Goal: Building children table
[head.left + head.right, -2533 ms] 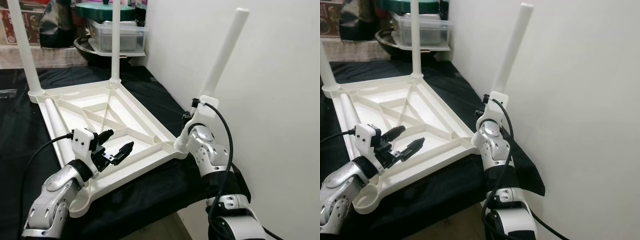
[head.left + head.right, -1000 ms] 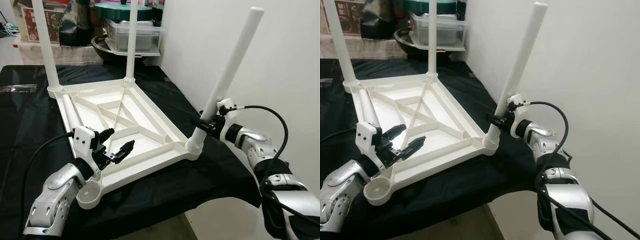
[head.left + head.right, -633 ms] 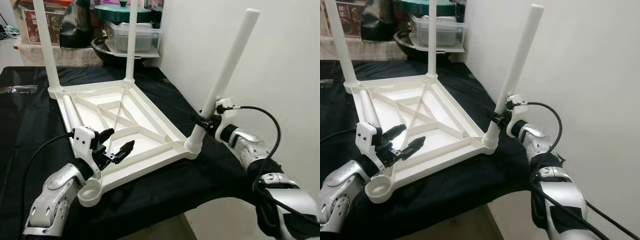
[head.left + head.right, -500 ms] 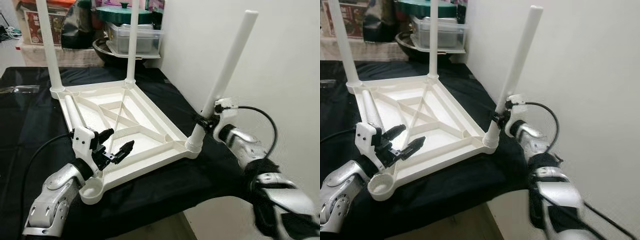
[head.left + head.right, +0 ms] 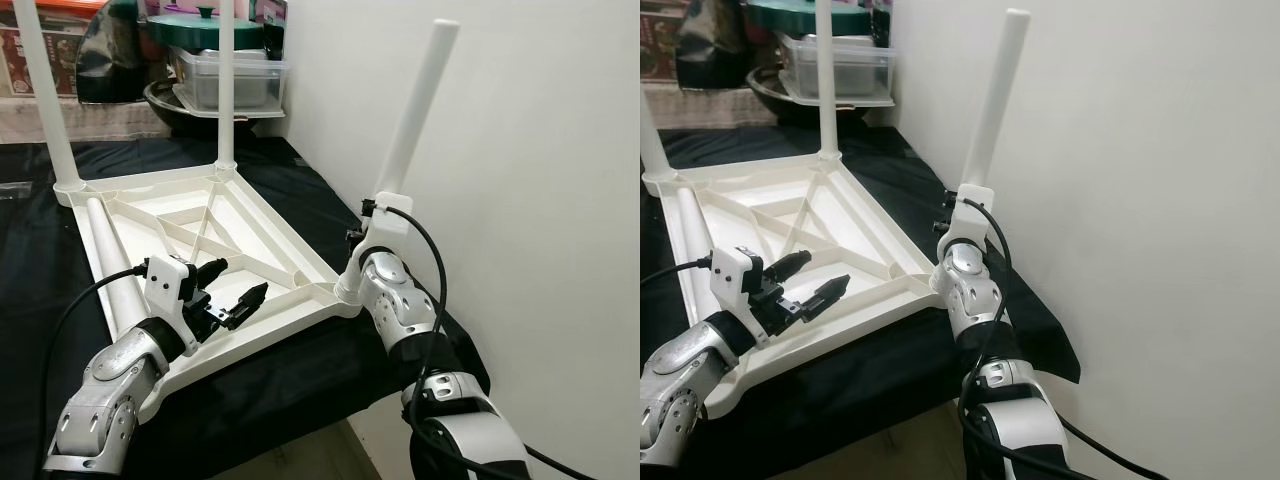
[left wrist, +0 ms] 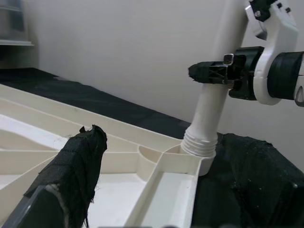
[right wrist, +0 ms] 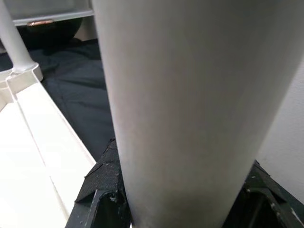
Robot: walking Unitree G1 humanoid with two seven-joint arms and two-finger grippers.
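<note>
Now, working from my left: a loose white plastic table leg (image 5: 112,266) lies flat inside the upturned white plastic tabletop (image 5: 250,243), along its left edge, and the tabletop rests on a table draped in black cloth (image 5: 310,375). Two white legs already stand upright in the far corners, one at the far left (image 5: 45,100) and one further right (image 5: 227,90). My left gripper (image 5: 238,296) hovers over the near part of the tabletop with its two black fingers spread apart and nothing between them; the ribbed underside sits just below it.

Further right, a fourth white leg (image 5: 408,120) stands in the near right corner socket (leaning a little toward the wall) and my right gripper (image 6: 209,73) is clamped around it low down, just above the threaded collar. In the right wrist view the leg (image 7: 185,104) is pressed between the black finger pads (image 7: 102,190). The right arm rises from below the table edge, close to the white wall (image 5: 540,150).

At the far end, behind the tabletop, I can make out a clear plastic container with a green lid (image 5: 225,75).
</note>
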